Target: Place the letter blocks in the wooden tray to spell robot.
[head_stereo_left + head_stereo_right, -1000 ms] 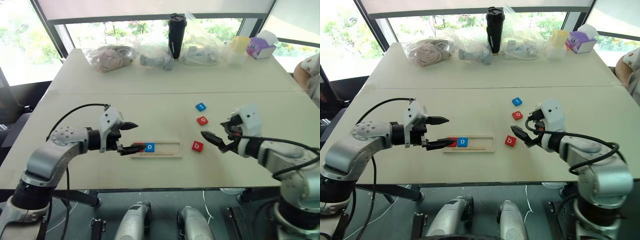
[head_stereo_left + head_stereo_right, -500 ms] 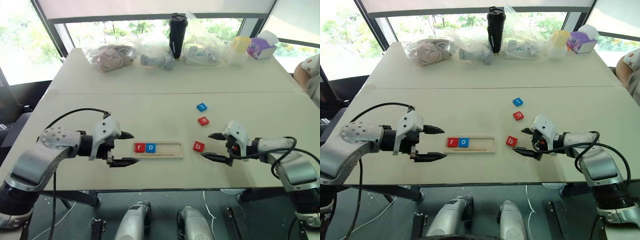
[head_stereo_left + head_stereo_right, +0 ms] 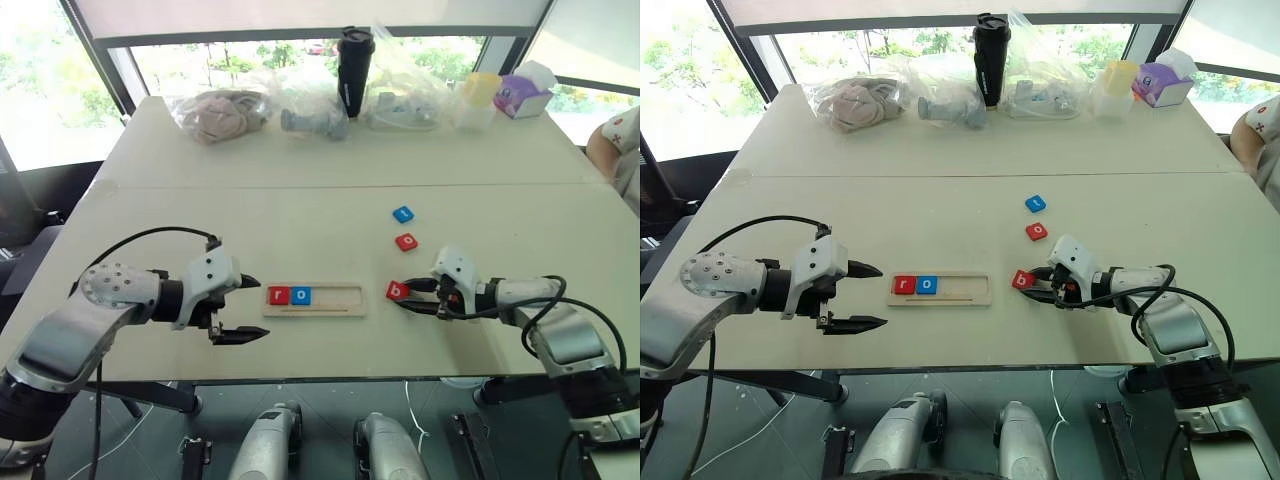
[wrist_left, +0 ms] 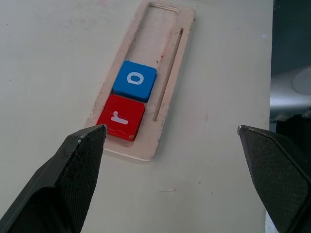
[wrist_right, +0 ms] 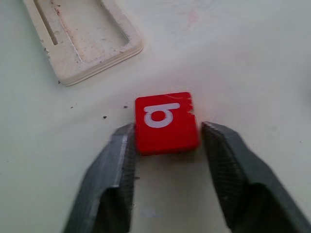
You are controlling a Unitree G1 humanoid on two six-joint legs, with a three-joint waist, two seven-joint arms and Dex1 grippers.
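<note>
At centre right, the right hand (image 5: 165,138) grips the red b tile (image 5: 166,122); left hand (image 3: 243,309) spread wide beside the tray (image 3: 335,299).

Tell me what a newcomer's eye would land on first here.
The right gripper shut on the red b block, just right of the wooden tray. Next, the red r block and blue o block sitting side by side at the tray's left end, beside the open left gripper.

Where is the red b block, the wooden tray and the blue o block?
red b block (image 5: 166,123), right wrist view, its top face.
wooden tray (image 3: 340,299), left eye view, bare slot.
blue o block (image 4: 135,80), left wrist view, its letter.
</note>
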